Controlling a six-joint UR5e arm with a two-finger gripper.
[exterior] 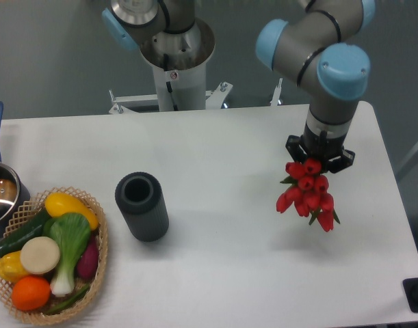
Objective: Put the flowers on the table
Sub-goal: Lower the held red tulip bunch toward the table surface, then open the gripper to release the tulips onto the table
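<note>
One white counter point(215, 150) carries everything here, and its right half offers bare surface under the arm, which reads as the likely spot for setting the flowers down. The arm point(318, 48) comes in from the top of the view, folds at its blue-capped joints and points its wrist straight down over that right half, so the end effector point(319, 156) faces the counter from above. On the left edge sits a wicker basket point(99, 273) packed with vegetables and fruit, with a pot point(0, 195) just beside it at the frame's border; both are well apart from the arm. Nearer the middle stands a dark, upright vase point(141, 206), open at the top and holding nothing. The red flowers point(308, 195) hang as a bunch from the end effector, which looks clamped on their stems; the fingers themselves are partly visible. A soft shadow below the blooms suggests they are off the counter, so lowering comes before letting go.
</note>
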